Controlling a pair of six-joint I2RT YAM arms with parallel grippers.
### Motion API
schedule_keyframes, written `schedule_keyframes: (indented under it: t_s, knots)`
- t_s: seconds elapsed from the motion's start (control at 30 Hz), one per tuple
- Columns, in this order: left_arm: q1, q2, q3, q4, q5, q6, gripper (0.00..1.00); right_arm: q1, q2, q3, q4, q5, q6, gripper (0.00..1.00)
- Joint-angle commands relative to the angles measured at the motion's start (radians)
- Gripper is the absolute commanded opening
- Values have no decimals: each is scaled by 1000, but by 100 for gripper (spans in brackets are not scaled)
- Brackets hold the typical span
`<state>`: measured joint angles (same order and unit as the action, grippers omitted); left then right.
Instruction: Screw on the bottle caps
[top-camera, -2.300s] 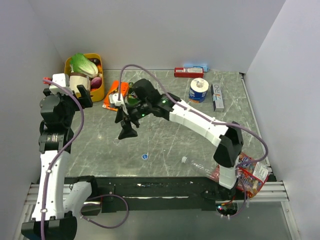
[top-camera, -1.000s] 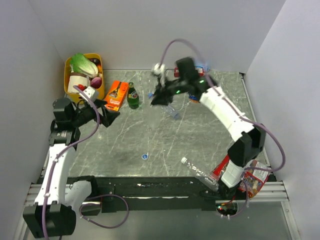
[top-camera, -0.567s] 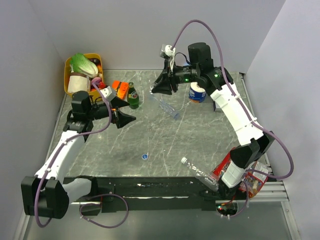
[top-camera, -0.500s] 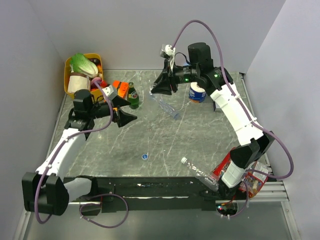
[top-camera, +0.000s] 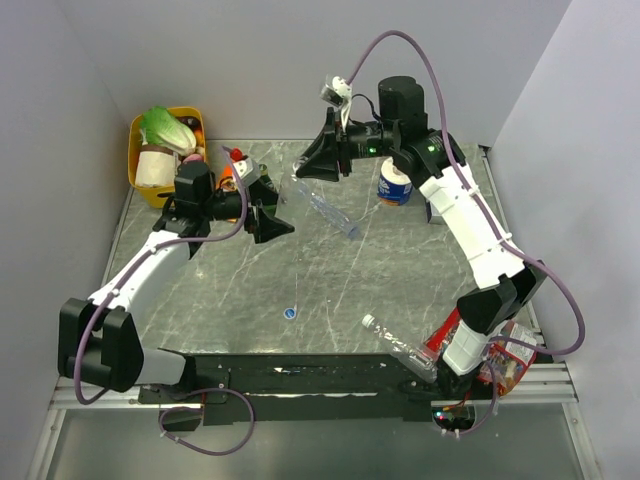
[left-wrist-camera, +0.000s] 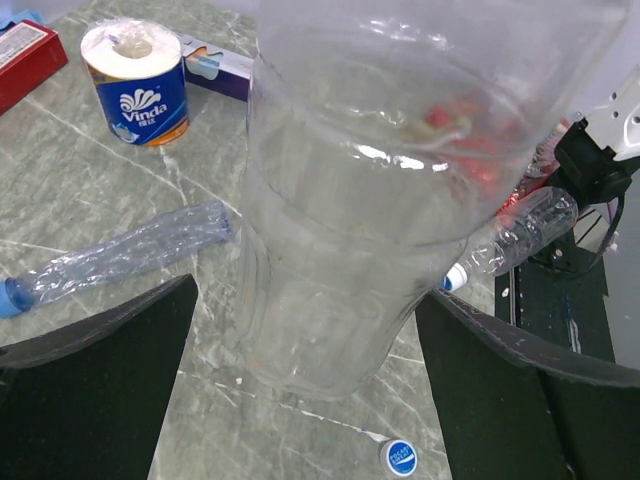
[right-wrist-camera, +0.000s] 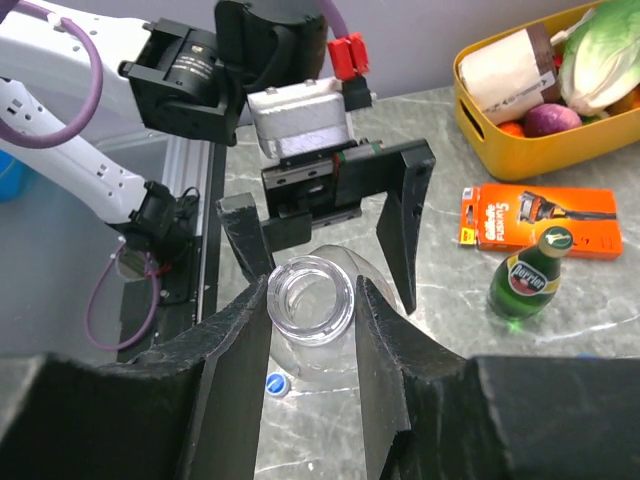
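**Clear bottle held by its neck above the table**

Clear and uncapped, the held bottle (right-wrist-camera: 311, 300) fills the centre of the right wrist view, its open mouth facing the camera. The right gripper (top-camera: 308, 170) is clamped on the neck just under the rim, one finger on each side. In the overhead view this grip sits in the upper middle of the frame, above the grey marbled table (top-camera: 400, 270).

The left gripper (top-camera: 275, 212) faces it from the left of the frame. Its jaws are spread wide on either side of the bottle's lower body. In the left wrist view a strip of table shows between the left-hand finger and the bottle wall, so this gripper is not grasping.

A loose cap (top-camera: 289, 312), blue, lies flat in the lower middle of the overhead view, well apart from both grippers. A second bottle (top-camera: 325, 208) lies on its side just right of the held one, with a fitted cap (left-wrist-camera: 8, 296) on its neck. A third bottle (top-camera: 393, 338) lies at the lower right, near the table's front edge.

A yellow bin (top-camera: 140, 130) of produce stands at the upper left and a paper roll (top-camera: 397, 180) at the upper right. In the right wrist view, a green glass bottle (right-wrist-camera: 525, 280) stands just beside an orange pack (right-wrist-camera: 540, 215).
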<state>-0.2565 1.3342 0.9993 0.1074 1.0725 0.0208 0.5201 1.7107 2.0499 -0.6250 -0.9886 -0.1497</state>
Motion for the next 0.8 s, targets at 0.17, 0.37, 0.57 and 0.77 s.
schedule_keyframes:
  t_s: [0.17, 0.37, 0.57, 0.77]
  knots:
    - [-18, 36, 84, 9, 102, 41, 92, 29, 26, 36, 74, -24, 58, 12]
    - [-49, 31, 87, -23, 118, 67, 88, 29, 52, 65, 82, 18, 61, 12]
    - [-49, 34, 93, -51, 66, 83, 73, 31, 50, 62, 80, 25, 59, 12]
    - [-43, 4, 62, -60, 1, 91, 58, 29, 30, 44, 29, 22, 7, 39]
